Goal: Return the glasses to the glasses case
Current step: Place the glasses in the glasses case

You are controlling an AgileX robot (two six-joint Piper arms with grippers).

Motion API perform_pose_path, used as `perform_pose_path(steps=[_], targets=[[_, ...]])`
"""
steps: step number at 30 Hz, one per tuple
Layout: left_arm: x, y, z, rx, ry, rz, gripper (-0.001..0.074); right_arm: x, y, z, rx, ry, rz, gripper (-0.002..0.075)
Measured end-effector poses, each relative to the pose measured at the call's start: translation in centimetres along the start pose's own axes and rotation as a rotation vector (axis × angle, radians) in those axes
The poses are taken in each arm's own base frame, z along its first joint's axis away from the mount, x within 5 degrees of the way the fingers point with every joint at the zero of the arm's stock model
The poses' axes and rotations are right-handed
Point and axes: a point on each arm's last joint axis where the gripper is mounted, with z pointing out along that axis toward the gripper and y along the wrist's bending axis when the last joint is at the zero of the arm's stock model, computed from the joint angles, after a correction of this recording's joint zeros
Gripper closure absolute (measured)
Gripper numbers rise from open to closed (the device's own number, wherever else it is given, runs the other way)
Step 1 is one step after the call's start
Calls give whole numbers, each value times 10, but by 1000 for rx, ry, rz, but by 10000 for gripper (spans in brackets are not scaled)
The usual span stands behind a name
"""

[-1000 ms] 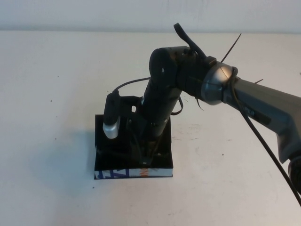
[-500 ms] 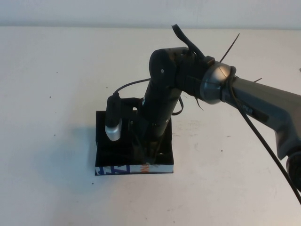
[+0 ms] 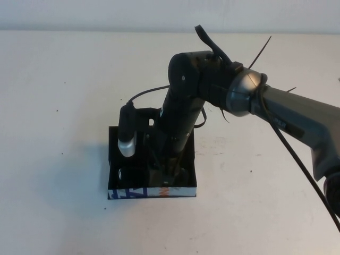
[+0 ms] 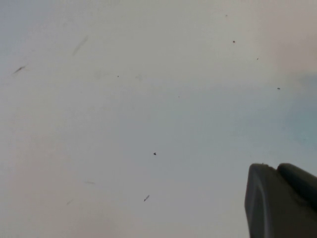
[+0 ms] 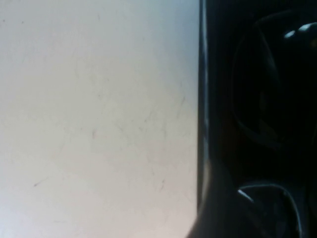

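Glasses [image 5: 262, 89] lie in glasses case [image 3: 114, 159] beneath right gripper [image 3: 166, 180], finger spread indiscernible; lifting carelessly could snag frame. Left gripper [image 4: 282, 198] parked, spread indiscernible.

1. We see the bench [image 3: 64, 79] bare on every side of the glasses case [image 3: 114, 159].
2. The right arm [image 3: 183, 114] reaches down into the case, blocking it from above.
3. The glasses [image 5: 262, 84] lie along the near part of its inside.

Tabletop [image 3: 64, 79]: pale off-white surface spanning the whole scene, marked with scattered small dark specks and faint scuffs, meeting a lighter wall [image 3: 106, 13] along its far edge; soft shadow at near left.
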Motion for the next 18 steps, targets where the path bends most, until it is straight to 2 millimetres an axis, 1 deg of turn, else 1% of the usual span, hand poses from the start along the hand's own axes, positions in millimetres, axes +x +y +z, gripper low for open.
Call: perform_pose_path(steps=[4,6,9,11,12,14,17,18], targets=[[0,0,0,0,0,0,736,-4,-1,-7,21,-16,-9,375],[0,0,0,0,0,0,736,-7,-1,-16,39,-28,-14,372],[0,0,0,0,0,0,736,-12,2,-33,77,-53,25,373],[0,0,0,0,0,0,736,-16,4,-47,100,-76,81,391],[0,0,0,0,0,0,736,-17,5,-51,106,-84,108,405],[0,0,0,0,0,0,736,-20,9,-64,126,-107,167,470],[0,0,0,0,0,0,736,-21,13,-75,137,-126,219,611],[0,0,0,0,0,0,736,-22,15,-79,142,-133,224,646]])
